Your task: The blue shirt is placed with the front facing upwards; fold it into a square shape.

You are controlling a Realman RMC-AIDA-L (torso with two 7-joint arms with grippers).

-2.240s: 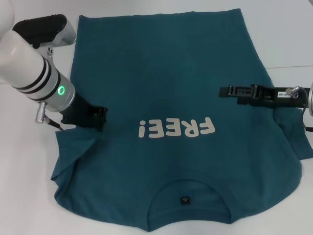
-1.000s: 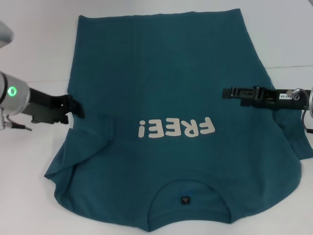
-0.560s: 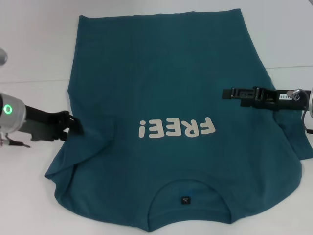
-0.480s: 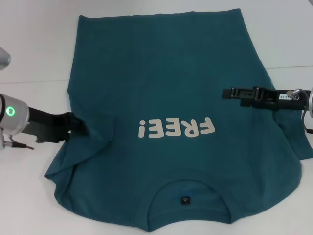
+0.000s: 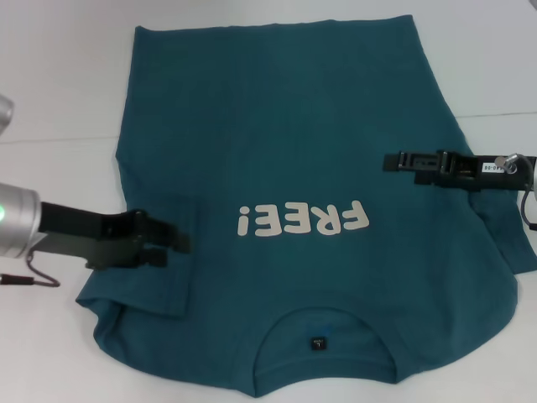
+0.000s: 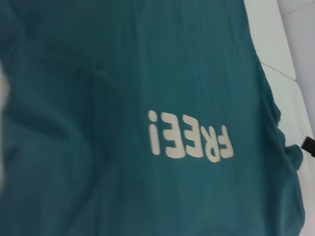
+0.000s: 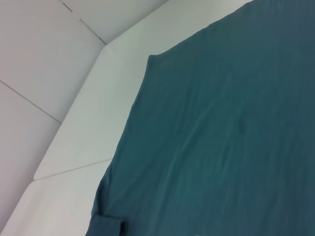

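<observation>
The blue shirt (image 5: 285, 126) lies front up on the white table (image 5: 59, 92), with its neck and dark tag (image 5: 317, 342) toward me. The cream "FREE!" letters (image 5: 302, 220) sit mid-chest and also show in the left wrist view (image 6: 191, 140). My left gripper (image 5: 178, 243) is over the shirt's left side, just left of the letters, half open above the sleeve cloth. A flap of that sleeve (image 5: 147, 285) lies folded inward on the body. My right gripper (image 5: 388, 159) hovers over the shirt's right side, reaching in from the right edge. The right wrist view shows the shirt's edge and white table.
White table surface surrounds the shirt, with a seam line running across it on the left (image 5: 50, 138) and a far corner (image 7: 98, 98). The shirt's right sleeve (image 5: 512, 243) bunches near the view's right edge, below the right arm.
My left gripper went from the body out to the left sleeve edge, then came back in to the right, drawing the sleeve over the body. The right gripper has barely moved.
</observation>
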